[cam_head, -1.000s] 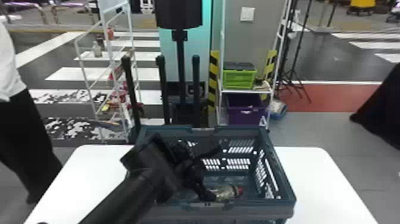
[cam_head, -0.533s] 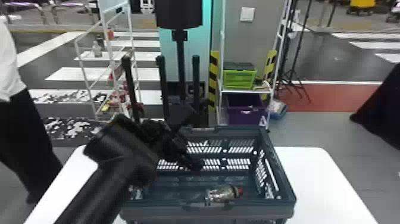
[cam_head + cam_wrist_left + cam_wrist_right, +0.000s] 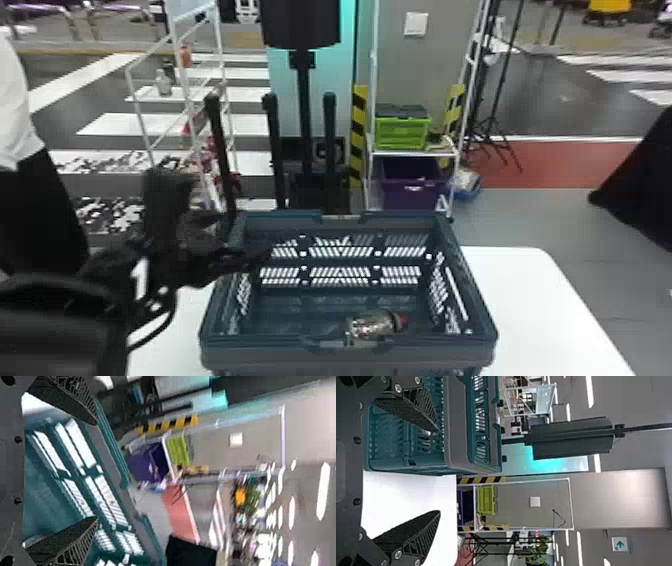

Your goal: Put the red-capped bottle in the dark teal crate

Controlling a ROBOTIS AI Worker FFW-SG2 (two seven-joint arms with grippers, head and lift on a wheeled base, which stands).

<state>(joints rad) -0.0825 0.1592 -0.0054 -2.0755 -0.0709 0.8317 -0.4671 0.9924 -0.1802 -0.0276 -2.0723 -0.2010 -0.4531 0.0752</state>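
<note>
Black, angular metal and plastic make up the left arm [image 3: 55,325], entering at the head view's left edge. Its one gripper [image 3: 240,255] is at the left side of the crate; the left wrist view shows its two flat, mesh-sided, tapering fingers spread well apart. Behind it rises one rack [image 3: 179,55] of thin white tubing. Next come three slim, round-topped black posts [image 3: 330,145], upright in a row beyond the table.

Dark teal plastic forms the single crate [image 3: 430,357], an open rectangular box with slotted walls, on a smooth white table [image 3: 535,310] with rounded corners. Inside it lies one red-capped bottle [image 3: 370,325], clear and cylindrical, on its side close to the near wall, cap towards the right. Farther off, two yellow-and-black striped strips [image 3: 358,130] flank one lime-green plastic crate [image 3: 402,134] on a white shelf, with one purple bin [image 3: 410,190] below.

Seen in the right wrist view, the right gripper [image 3: 439,471] has two black, latticed, wedge-shaped fingers standing wide apart, beside the crate.
</note>
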